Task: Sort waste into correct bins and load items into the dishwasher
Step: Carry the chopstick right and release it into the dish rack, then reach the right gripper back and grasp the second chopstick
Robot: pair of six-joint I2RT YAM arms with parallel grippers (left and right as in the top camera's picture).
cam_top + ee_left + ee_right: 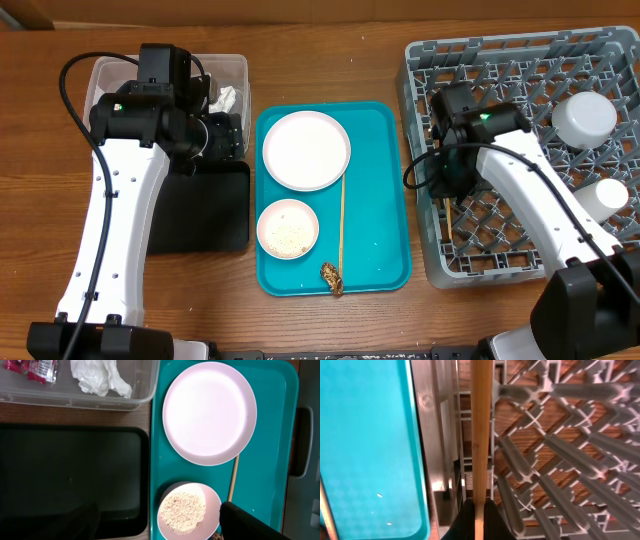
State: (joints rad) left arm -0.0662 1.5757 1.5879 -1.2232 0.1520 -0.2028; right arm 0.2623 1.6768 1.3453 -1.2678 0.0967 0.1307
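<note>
My right gripper (479,520) is shut on a wooden chopstick (481,425) and holds it over the left edge of the grey dish rack (560,450); the gripper also shows in the overhead view (450,190). My left gripper (160,525) is open and empty, over the gap between the black tray (70,475) and the teal tray (277,435). The clear tub (75,399) holds a red wrapper (35,369) and a white napkin (97,377). The teal tray carries the large white plate (306,150), a small dish of rice (288,229), a second chopstick (341,225) and a brown lump (332,279).
In the rack (520,60) a white bowl (585,118) sits upside down at the back right, with a small white cup (610,195) in front of it. Bare wooden table surrounds the trays.
</note>
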